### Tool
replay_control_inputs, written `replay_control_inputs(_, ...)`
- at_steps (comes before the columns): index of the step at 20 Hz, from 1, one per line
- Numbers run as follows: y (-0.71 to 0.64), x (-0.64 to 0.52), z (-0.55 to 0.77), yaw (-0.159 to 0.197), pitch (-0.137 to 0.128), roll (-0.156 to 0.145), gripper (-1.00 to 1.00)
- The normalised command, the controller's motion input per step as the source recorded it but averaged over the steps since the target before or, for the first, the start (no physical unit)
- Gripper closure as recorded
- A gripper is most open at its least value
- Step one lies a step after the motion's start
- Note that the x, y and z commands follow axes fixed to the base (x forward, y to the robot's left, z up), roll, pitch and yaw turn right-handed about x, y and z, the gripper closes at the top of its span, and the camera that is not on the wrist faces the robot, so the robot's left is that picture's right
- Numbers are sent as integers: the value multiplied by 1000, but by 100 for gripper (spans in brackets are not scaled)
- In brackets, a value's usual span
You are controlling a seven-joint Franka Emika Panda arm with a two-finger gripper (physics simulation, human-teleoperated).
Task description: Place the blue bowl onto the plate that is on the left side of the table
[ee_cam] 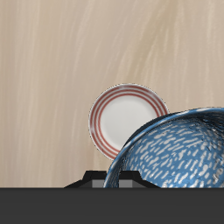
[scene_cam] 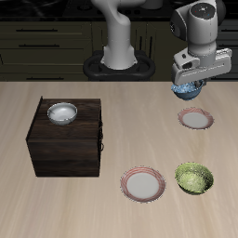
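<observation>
— Exterior view, item one?
— Your gripper, upper right of frame, clamped on the blue bowl, held in the air above and behind the plate.

— Other stock?
— Dark cabinet at left bearing a white-grey bowl; larger plate and green bowl along the bottom.

— Wrist view?
— Blue bowl partly covers the plate on the bare table.
</observation>
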Motion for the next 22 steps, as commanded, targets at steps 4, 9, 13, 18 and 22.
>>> replay_control_inputs(4,310,-8,-51,1,18,5,100)
replay_control_inputs(9,362,-7,-71,3,13,8,100)
replay_control_inputs(13,207,50,-60,12,1,-5,100)
replay_control_inputs(18,28,253,-93,24,1,-73,100)
replay_control_inputs(22,16,248,-154,50,-22,-104,100)
